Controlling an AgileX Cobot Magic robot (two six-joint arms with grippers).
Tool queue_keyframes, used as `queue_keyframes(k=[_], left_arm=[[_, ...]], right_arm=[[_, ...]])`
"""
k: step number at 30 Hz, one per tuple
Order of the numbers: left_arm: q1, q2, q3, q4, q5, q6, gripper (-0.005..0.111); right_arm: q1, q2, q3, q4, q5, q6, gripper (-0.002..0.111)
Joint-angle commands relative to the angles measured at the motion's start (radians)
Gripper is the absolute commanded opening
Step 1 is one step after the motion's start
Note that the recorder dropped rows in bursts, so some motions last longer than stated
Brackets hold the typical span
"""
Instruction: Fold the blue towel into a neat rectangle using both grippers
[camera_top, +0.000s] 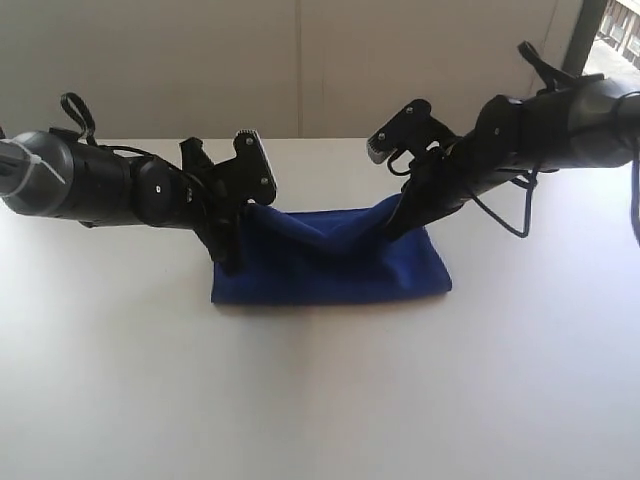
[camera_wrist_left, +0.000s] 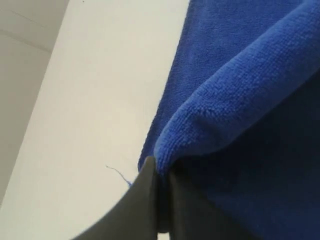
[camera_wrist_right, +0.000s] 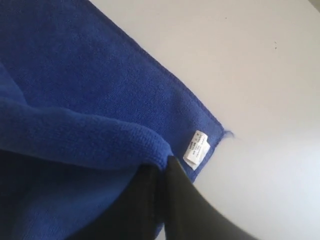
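Clerk: Towel, blue, one. It lay mid-table, lower layer flat, near edge raised off it and sagging between two holds.

Auditor: Grippers?

Clerk: Left gripper: fingers pressed together on a rolled fold of cloth at the towel's left end. Right gripper: likewise clamped on the raised edge at the right end, above the corner that carried a white label.

Auditor: Risks entered?

Clerk: Three, all by judgement.
- Slip: each pinch took only a thin bite at the very fingertips. A quick pull toward the far edge could have freed a corner.
- Skew: had one arm travelled further than the other, the raised edge would have landed crooked and spoiled the rectangle.
- Drag: the slack middle hung low (almost on the lower layer, as far as the exterior view showed). It could have bunched the cloth beneath it.

Auditor: Edges and room?

Clerk: Far edge ran straight and lay flat on the table. A loose thread sat at the left end, of no consequence. Open tabletop showed on every side of the towel, widest on the near side. The arms stood well apart, with nothing between them but cloth.
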Motion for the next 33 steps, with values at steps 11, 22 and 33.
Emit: queue_keyframes(k=[11,22,33], left_arm=[[0.023,0.093,-0.067,-0.007,-0.14,-0.061,0.0],[0.027,0.148,-0.097,-0.007,-0.111,-0.091,0.0],[0.047,0.157,-0.097,-0.007,-0.127,-0.091,0.038]], right_arm=[[-0.024,0.05,-0.036,0.001,-0.073,0.039,0.0],[-0.024,0.106,-0.036,0.001,-0.121,0.061,0.0],[-0.024,0.115,-0.036,0.005,-0.136,0.151,0.023]])
